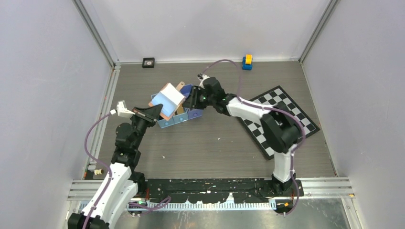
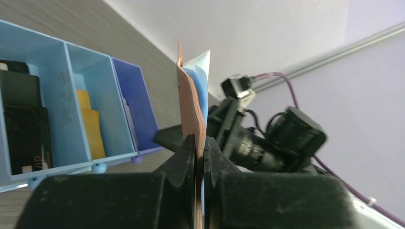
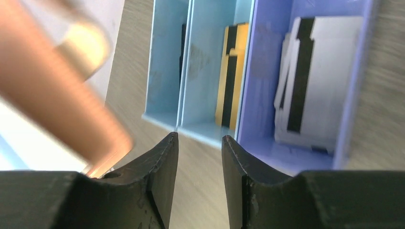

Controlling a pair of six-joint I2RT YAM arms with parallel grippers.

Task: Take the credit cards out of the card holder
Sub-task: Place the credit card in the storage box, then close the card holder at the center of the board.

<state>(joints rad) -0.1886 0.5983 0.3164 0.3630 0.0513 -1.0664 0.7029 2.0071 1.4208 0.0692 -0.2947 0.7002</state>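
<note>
My left gripper (image 2: 201, 143) is shut on the lower edge of the tan card holder (image 2: 191, 107), which it holds upright above the table, a pale blue lining showing inside. From above, the card holder (image 1: 168, 100) hangs over the blue tray (image 1: 168, 123), with the left gripper (image 1: 154, 113) at its left. My right gripper (image 3: 199, 138) stands open with nothing between its fingers, just over the tray's near wall. In the tray lie credit cards: white ones with black stripes (image 3: 310, 81), two orange ones (image 3: 231, 76) and several dark ones (image 2: 21, 124).
The blue tray (image 3: 260, 71) has three compartments side by side. A checkered board (image 1: 282, 119) lies to the right under the right arm. A yellow and blue toy (image 1: 247, 61) and a small black square (image 1: 148, 62) sit by the back wall.
</note>
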